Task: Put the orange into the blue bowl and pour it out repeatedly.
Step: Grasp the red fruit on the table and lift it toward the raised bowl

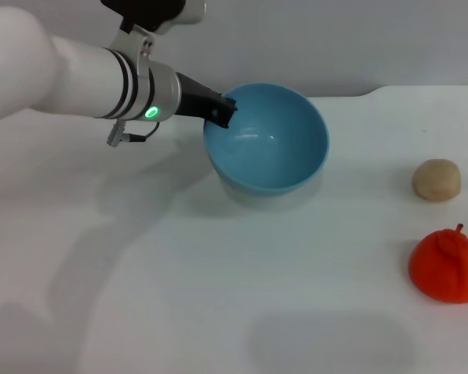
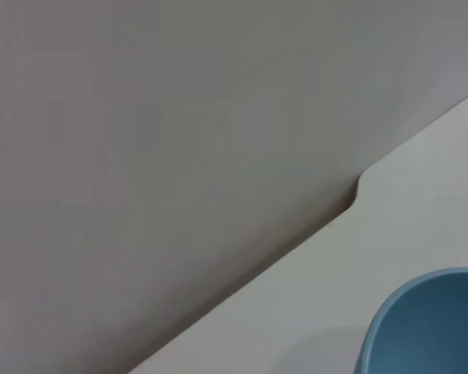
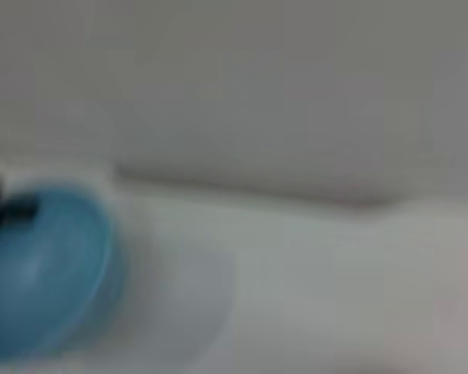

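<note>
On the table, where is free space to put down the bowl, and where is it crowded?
The widest bare stretch of the table lies in front of the blue bowl, between the left arm's shadow and the orange. The right edge is crowded: the orange and a beige lump sit close together. The left gripper holds the bowl's rim.

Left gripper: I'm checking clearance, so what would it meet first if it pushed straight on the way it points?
Probably the glossy light-blue round bowl: the left gripper is already at its rim.
</note>
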Controlling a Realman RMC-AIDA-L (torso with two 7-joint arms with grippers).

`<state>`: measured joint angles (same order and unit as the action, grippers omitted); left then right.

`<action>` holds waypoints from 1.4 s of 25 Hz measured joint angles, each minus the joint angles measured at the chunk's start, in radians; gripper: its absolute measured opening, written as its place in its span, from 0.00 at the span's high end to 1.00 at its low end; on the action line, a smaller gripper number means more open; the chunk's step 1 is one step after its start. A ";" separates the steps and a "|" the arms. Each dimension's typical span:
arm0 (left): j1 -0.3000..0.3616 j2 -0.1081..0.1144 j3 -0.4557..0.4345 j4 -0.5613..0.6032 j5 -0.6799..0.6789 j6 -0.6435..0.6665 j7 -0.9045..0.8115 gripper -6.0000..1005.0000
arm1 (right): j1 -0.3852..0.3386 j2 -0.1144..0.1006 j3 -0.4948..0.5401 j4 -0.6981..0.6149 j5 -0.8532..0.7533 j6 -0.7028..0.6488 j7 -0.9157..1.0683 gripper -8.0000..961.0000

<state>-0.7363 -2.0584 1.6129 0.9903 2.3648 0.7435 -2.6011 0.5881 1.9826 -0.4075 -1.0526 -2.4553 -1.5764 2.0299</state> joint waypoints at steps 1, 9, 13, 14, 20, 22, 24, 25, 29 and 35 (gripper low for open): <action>0.000 0.000 -0.005 0.000 0.000 0.001 0.001 1.00 | 0.022 -0.007 -0.004 0.010 -0.058 -0.042 0.023 0.30; 0.000 0.000 -0.005 0.000 0.002 -0.001 0.005 1.00 | 0.033 0.061 -0.125 0.045 -0.166 -0.095 0.069 0.30; 0.004 0.000 -0.002 0.001 0.002 -0.001 0.005 1.00 | 0.028 0.072 -0.159 0.081 -0.186 -0.079 0.077 0.33; 0.005 0.000 -0.002 0.001 0.002 -0.001 0.005 1.00 | 0.026 0.073 -0.178 0.098 -0.191 -0.069 0.078 0.34; 0.012 0.000 -0.001 0.000 0.002 -0.005 0.005 1.00 | 0.020 0.078 -0.225 0.124 -0.203 -0.044 0.110 0.39; 0.013 0.000 -0.001 -0.001 0.002 -0.006 0.004 1.00 | 0.020 0.077 -0.243 0.125 -0.204 -0.038 0.125 0.40; 0.013 0.000 -0.001 -0.001 0.002 -0.009 0.004 1.00 | 0.019 0.076 -0.252 0.125 -0.204 -0.035 0.128 0.42; 0.013 -0.001 -0.001 -0.002 0.002 -0.011 0.004 1.00 | 0.019 0.075 -0.258 0.124 -0.205 -0.034 0.128 0.43; 0.013 -0.001 -0.001 -0.003 0.002 -0.016 0.006 1.00 | 0.017 0.075 -0.289 0.124 -0.205 -0.034 0.126 0.46; 0.013 -0.002 -0.001 -0.003 0.002 -0.035 0.016 1.00 | 0.017 0.077 -0.294 0.109 -0.202 -0.034 0.123 0.71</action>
<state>-0.7228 -2.0608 1.6121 0.9877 2.3668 0.7083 -2.5851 0.6051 2.0597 -0.7014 -0.9436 -2.6575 -1.6100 2.1526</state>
